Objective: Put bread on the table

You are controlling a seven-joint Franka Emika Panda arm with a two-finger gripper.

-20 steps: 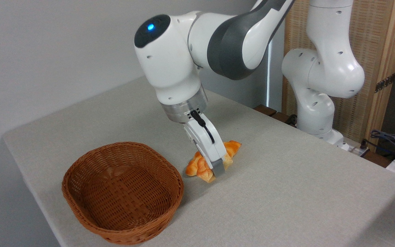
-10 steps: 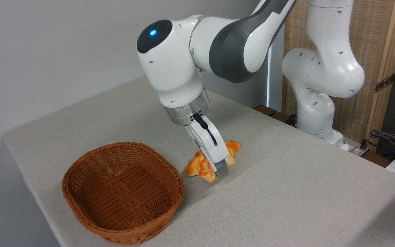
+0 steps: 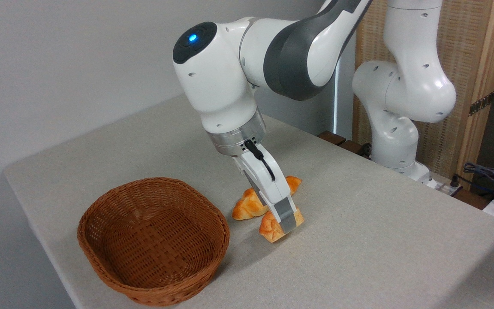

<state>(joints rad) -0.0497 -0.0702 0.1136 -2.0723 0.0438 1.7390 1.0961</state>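
Grey-beige cloth-covered table, rounded corners, carrying 3 items.
Brown woven wicker basket near the front-left edge; long braided golden loaf just right of it; small orange-golden bun in front of the loaf.

Bun released clear of the loaf

The gripper now sits almost where it was a second ago, and the bread at its opening jaws no longer overlaps the braided loaf, standing just in front of it, on the table
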